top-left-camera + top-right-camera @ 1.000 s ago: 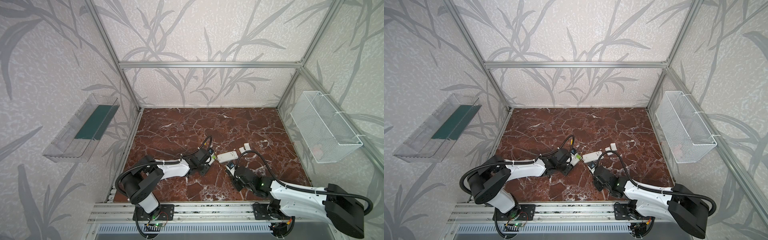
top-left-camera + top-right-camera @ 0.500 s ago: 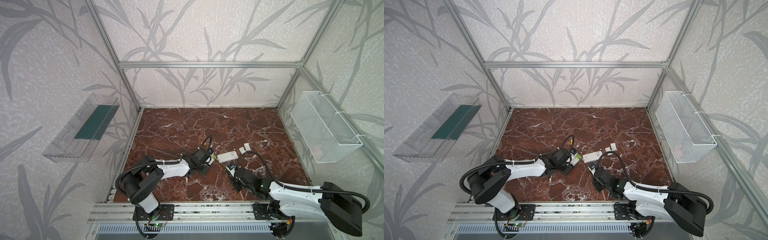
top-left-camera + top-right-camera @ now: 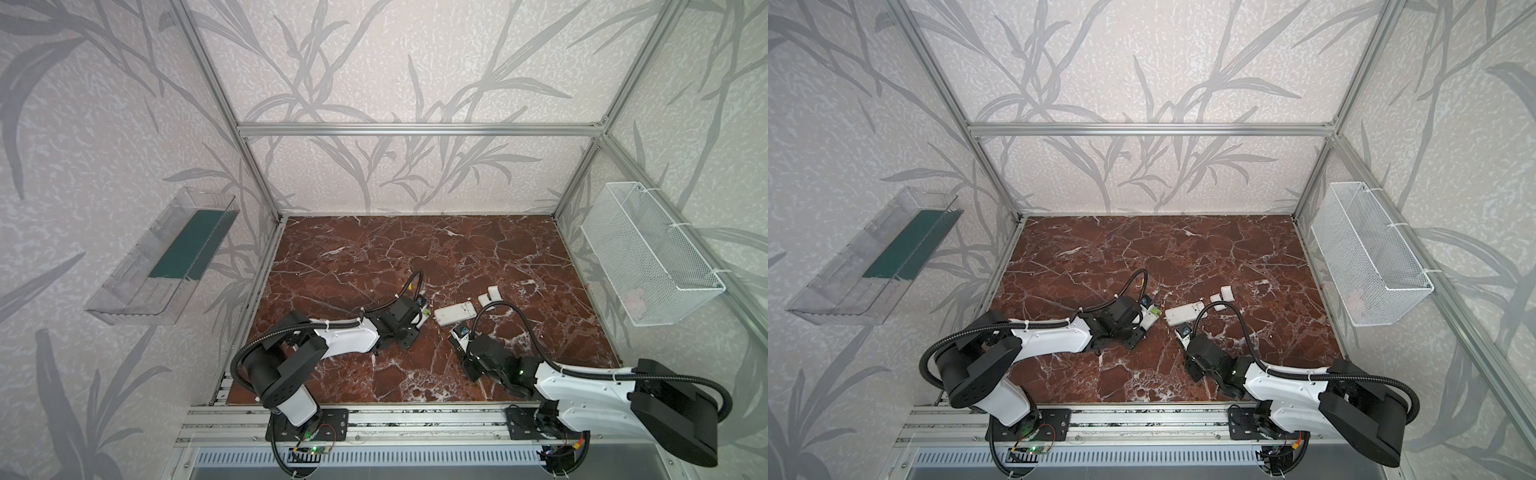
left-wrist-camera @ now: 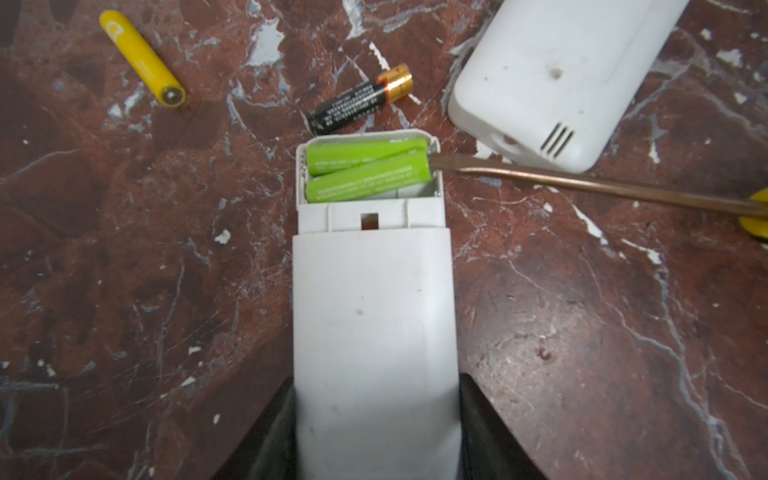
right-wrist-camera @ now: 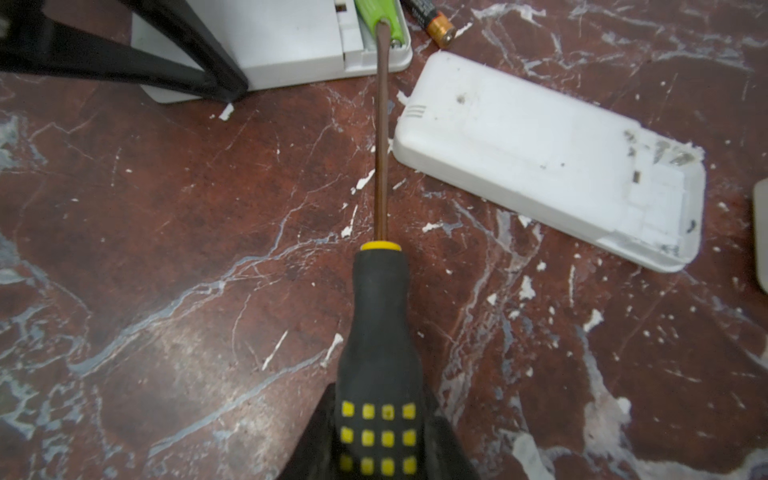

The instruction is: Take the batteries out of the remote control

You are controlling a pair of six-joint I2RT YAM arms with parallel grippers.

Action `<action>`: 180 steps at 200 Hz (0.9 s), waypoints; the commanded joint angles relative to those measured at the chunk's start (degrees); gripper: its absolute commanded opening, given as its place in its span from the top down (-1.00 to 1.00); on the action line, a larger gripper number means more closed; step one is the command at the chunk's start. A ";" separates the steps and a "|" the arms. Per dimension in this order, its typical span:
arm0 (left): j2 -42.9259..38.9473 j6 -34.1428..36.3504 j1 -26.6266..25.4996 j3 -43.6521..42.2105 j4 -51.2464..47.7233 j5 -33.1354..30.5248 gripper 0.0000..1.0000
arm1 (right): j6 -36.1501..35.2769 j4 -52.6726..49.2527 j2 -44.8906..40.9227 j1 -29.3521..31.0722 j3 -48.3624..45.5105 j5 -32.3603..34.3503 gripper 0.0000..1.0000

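Note:
My left gripper [image 4: 376, 415] is shut on the white remote control [image 4: 374, 311], fingers on both sides. Its compartment is uncovered and holds two light green batteries [image 4: 365, 168], the nearer one tilted up at one end. My right gripper [image 5: 380, 432] is shut on the black-and-yellow screwdriver handle [image 5: 380, 332]. The screwdriver's shaft [image 5: 381, 137] reaches into the compartment, with its tip against the end of a green battery [image 5: 380, 16]. A yellow battery [image 4: 141, 58] and a black-and-copper battery [image 4: 359, 99] lie loose on the floor beyond the remote. In both top views the grippers [image 3: 415, 322] [image 3: 1183, 336] meet mid-floor.
A second white remote [image 5: 548, 158] [image 3: 455, 312] lies face down right beside the screwdriver shaft. Two small white covers [image 3: 489, 296] lie behind it. A wire basket [image 3: 648, 257] hangs on the right wall and a clear tray [image 3: 166, 257] on the left wall.
The right arm's rear links have shifted slightly. Both grippers, the remote and the screwdriver stay where they were.

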 commanded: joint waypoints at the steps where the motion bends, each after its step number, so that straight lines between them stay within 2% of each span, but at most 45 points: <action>1: 2.70 4.83 -2.67 -1.93 -4.44 10.68 0.95 | -1.50 8.84 0.97 0.68 0.81 -2.50 1.00; 77: 3.40 4.39 -2.75 -1.57 -5.01 9.73 0.98 | 0.46 5.32 -1.84 0.68 0.38 0.59 1.00; 124: 3.06 3.68 -2.66 -1.93 -4.29 8.76 1.00 | 1.96 4.64 -3.38 0.59 0.05 5.01 1.00; 155: 2.81 3.61 -2.66 -2.01 -4.01 8.86 1.00 | 3.22 6.05 -1.22 0.53 -0.15 4.50 1.00; 180: 2.16 2.66 -2.62 -2.51 -3.49 8.79 1.00 | 4.69 2.30 -3.08 0.59 1.29 -0.44 1.00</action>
